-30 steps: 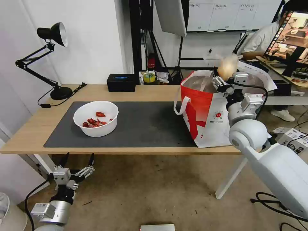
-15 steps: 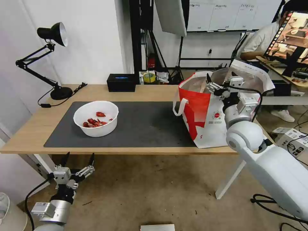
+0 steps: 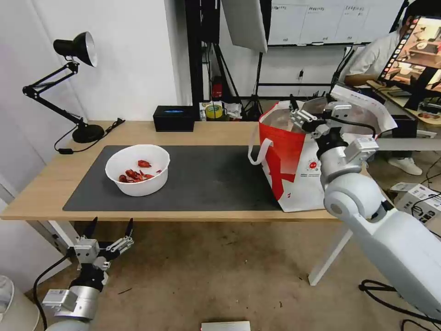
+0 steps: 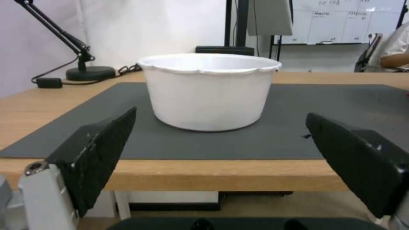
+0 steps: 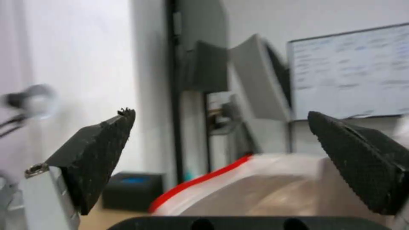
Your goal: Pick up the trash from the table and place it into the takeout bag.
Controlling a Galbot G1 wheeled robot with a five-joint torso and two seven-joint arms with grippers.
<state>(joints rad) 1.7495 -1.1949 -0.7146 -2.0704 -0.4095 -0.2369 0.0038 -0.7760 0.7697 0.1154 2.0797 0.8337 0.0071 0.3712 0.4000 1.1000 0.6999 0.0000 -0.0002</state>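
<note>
On the dark grey mat (image 3: 206,184), left of the takeout bag (image 3: 294,165), sat the white round bowl (image 3: 137,176). Bowl upright, plain white wall, slightly scalloped rim, red scraps (image 3: 134,174) lying in the bottom. From the left wrist view the bowl (image 4: 209,91) read as a straight-sided tub, rim wider than base, standing flat on the mat (image 4: 298,127).

Takeout bag stood at the mat's right end on the light-wood table (image 3: 50,184): red panel facing left of the bag, white front with a small round red logo (image 3: 313,165), white loop handle (image 3: 258,151) hanging off its left side, silver lining visible at the open mouth.

Right gripper (image 3: 307,106) was over the bag's mouth, fingers spread apart, nothing between them; the right wrist view showed the bag's red rim (image 5: 200,182) below the parted fingers (image 5: 98,153).

Left gripper (image 3: 109,230) was parked well left of the bag, in front of the table's front edge, fingers apart and empty, pointed toward the bowl.

Black desk lamp (image 3: 73,87) and black box (image 3: 173,118) stood on the table behind the mat, well left of the bag.
</note>
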